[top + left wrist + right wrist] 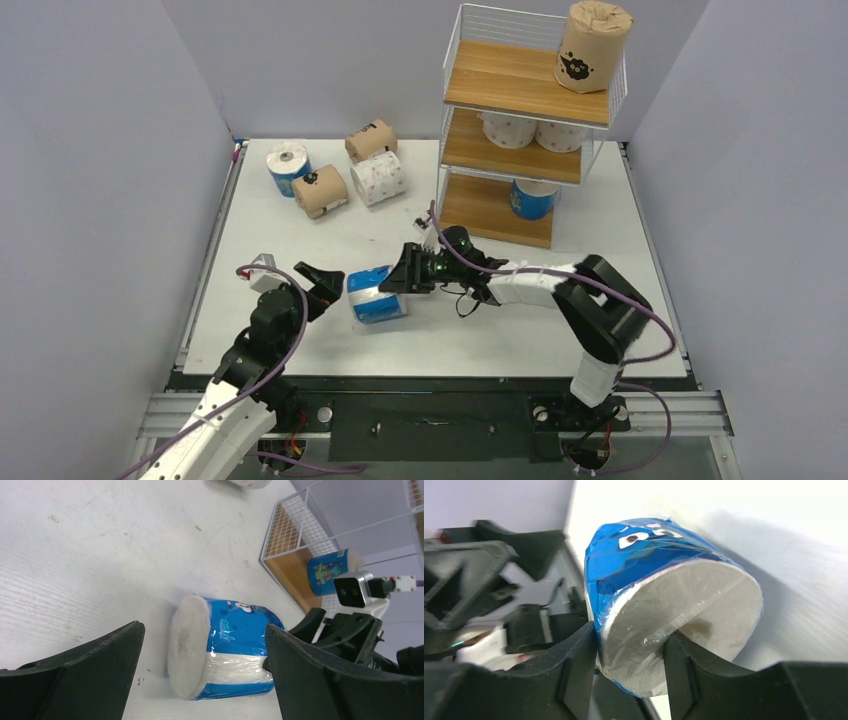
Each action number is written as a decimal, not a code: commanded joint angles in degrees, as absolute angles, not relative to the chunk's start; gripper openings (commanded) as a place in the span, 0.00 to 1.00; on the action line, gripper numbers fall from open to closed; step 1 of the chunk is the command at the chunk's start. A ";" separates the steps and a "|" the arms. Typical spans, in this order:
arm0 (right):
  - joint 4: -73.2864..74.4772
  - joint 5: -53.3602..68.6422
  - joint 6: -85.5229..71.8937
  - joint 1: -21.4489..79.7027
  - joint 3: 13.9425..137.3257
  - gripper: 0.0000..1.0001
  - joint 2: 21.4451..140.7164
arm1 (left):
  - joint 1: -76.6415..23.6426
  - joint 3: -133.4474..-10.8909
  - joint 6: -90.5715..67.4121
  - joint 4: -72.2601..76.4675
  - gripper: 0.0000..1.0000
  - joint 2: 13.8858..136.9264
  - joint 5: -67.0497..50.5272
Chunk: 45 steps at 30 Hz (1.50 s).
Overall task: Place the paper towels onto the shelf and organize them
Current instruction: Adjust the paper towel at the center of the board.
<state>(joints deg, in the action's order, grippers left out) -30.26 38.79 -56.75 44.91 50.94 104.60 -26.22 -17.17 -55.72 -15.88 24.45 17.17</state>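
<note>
A blue-and-white paper towel roll point(377, 295) is held on its side above the table between both arms. My right gripper point(395, 283) is shut on its near end: in the right wrist view one finger sits in the core hole and the other presses the outer wrap of the roll point(659, 580). My left gripper point(325, 285) stands open at the roll's other end, its fingers apart on either side of the roll point(230, 650) without touching it. The shelf point(500, 75) stands at the back right, with a brown roll point(592, 45) on top, two white rolls point(510, 128) on the middle board and a blue one point(532, 198) at the bottom.
At the back left of the table lie a blue-and-white roll point(287, 166), two brown rolls point(320, 190) point(370, 139) and a white dotted roll point(379, 177). Grey walls close in both sides. The right arm stretches across in front of the shelf.
</note>
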 commanded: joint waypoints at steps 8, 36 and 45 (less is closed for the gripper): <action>30.08 -10.40 -22.33 53.00 59.82 0.05 77.30 | -26.16 -23.44 -52.37 -12.68 0.90 28.60 17.73; 45.46 -29.70 -25.99 61.68 63.46 0.60 79.40 | -26.28 -18.57 -56.47 2.33 0.92 42.14 7.54; 41.35 -25.31 -32.17 55.03 58.13 0.65 69.72 | -26.31 -18.83 -56.34 3.36 0.94 44.11 6.23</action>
